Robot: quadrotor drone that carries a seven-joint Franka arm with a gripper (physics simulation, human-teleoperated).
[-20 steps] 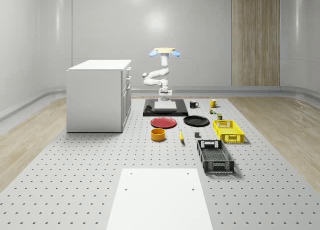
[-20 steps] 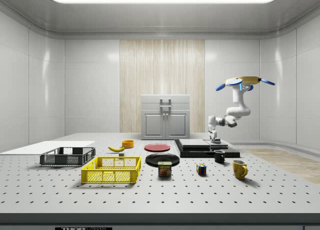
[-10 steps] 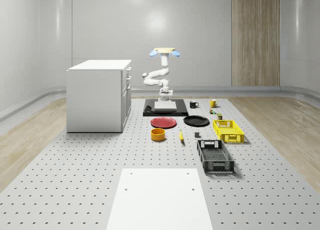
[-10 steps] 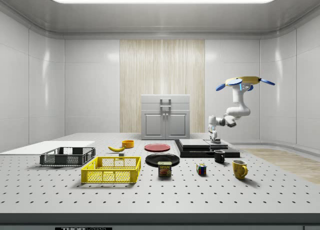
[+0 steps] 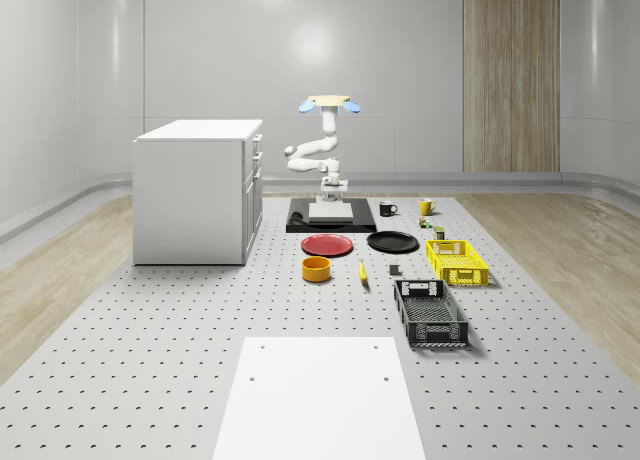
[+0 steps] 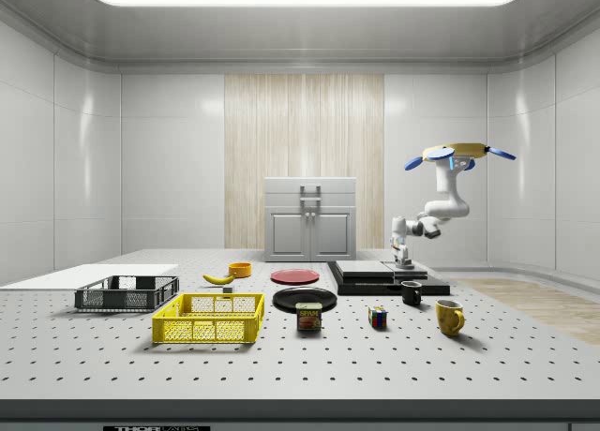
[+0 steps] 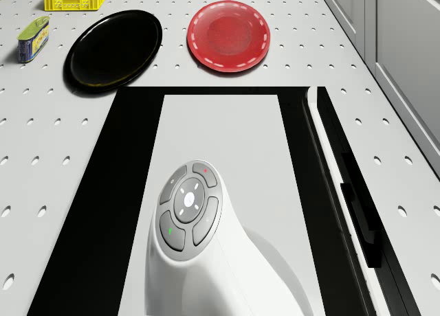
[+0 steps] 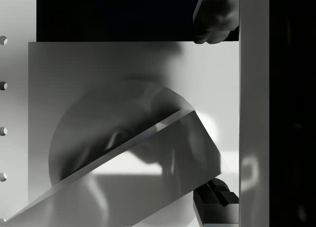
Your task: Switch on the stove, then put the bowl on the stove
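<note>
The stove [image 5: 330, 216] is a flat black base with a pale grey top plate [image 7: 220, 137], set at the far end of the table. The drone [image 5: 330, 104] hovers above and just behind it, seen near the side view's right [image 6: 457, 154]. The arm bends down, and its wrist [image 7: 189, 209] points straight at the plate. My gripper [image 5: 330, 194] hangs just over the stove [image 6: 384, 276], open, with nothing between its fingertips [image 8: 217, 19]. The orange bowl [image 5: 317, 269] stands on the table nearer the camera, well apart from the gripper, and it is also seen in the side view [image 6: 240, 270].
A red plate [image 7: 228, 34] and a black plate [image 7: 113, 49] lie just in front of the stove. A white cabinet [image 5: 200, 190] stands at the whole-scene view's left. A yellow crate [image 5: 457, 261], black crate [image 5: 430, 313], banana [image 5: 362, 271], can [image 7: 33, 38] and mugs [image 6: 449, 317] sit to the right.
The arm's wrist has lowered very slightly over the stove. The drone, bowl and other things have not moved.
</note>
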